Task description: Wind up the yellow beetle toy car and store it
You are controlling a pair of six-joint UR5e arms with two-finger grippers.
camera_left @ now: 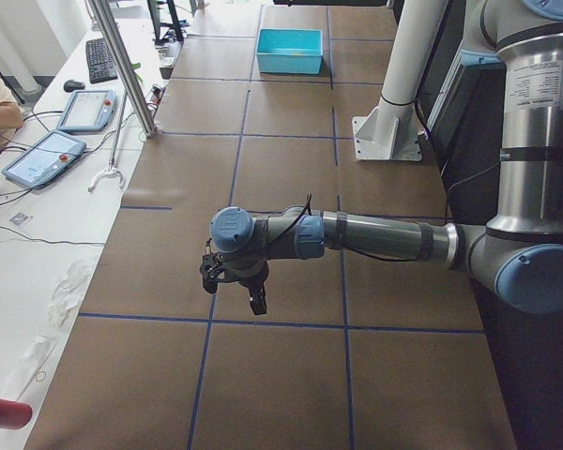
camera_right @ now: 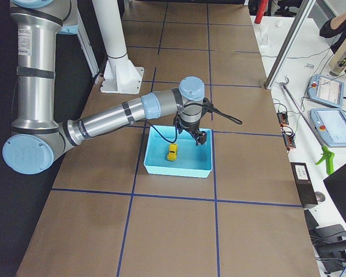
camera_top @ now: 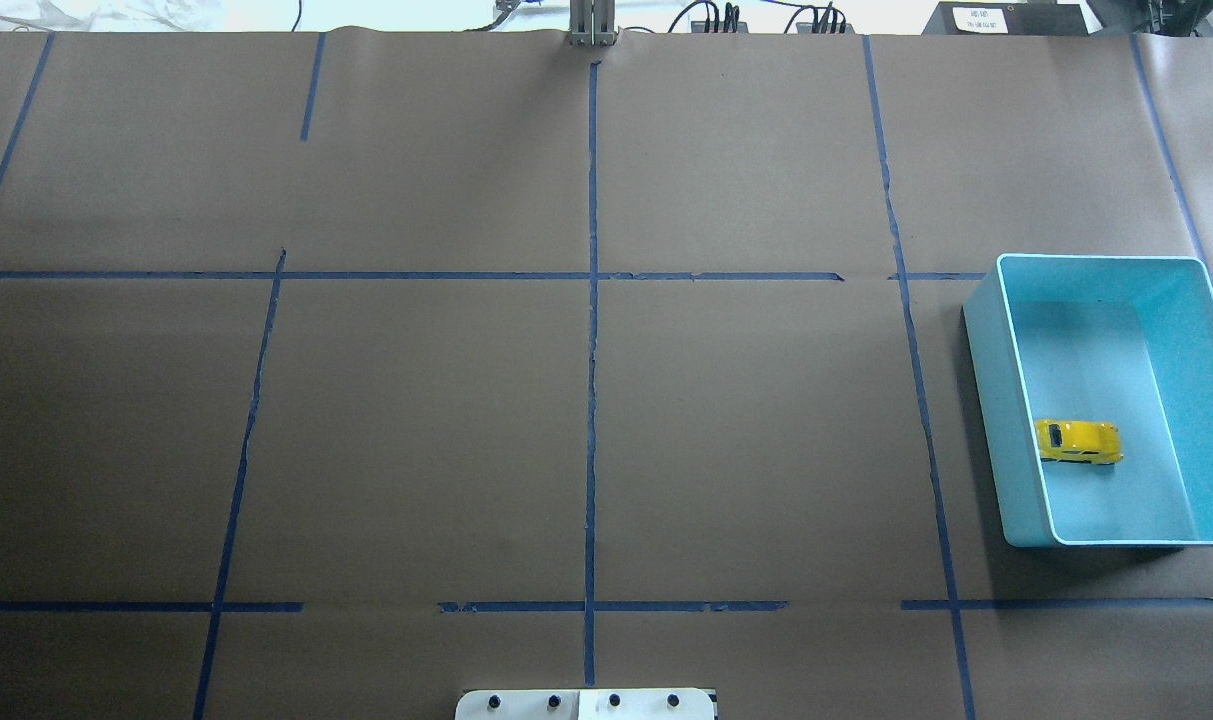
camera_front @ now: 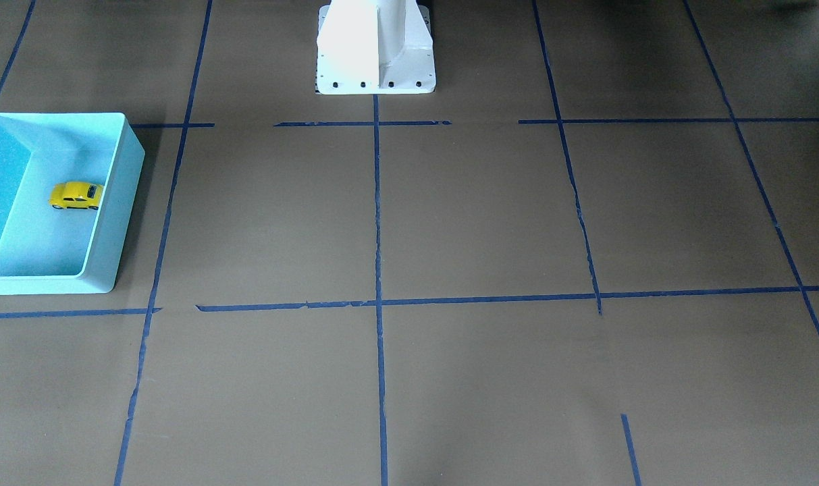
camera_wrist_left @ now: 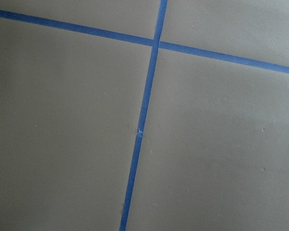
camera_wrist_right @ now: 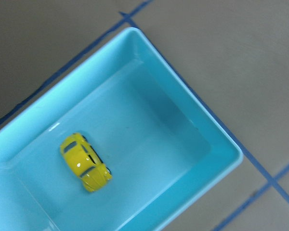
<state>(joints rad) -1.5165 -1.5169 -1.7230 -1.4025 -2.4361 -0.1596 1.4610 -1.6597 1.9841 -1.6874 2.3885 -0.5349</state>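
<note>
The yellow beetle toy car [camera_front: 76, 196] stands on its wheels on the floor of the light blue bin [camera_front: 122, 196], near one long wall. It also shows in the overhead view [camera_top: 1078, 441], the exterior right view [camera_right: 172, 152] and the right wrist view [camera_wrist_right: 85, 162]. My right gripper [camera_right: 190, 136] hangs above the bin [camera_right: 179, 172], apart from the car; it is open. My left gripper [camera_left: 233, 291] hovers over bare brown paper far from the bin [camera_left: 289, 52]; it is open.
Brown paper with a blue tape grid [camera_top: 591, 400] covers the table. The white robot pedestal [camera_front: 375, 47] stands at the robot's edge. A side table with tablets [camera_left: 42, 155] and a metal pole [camera_left: 122, 66] lie beyond the operators' side.
</note>
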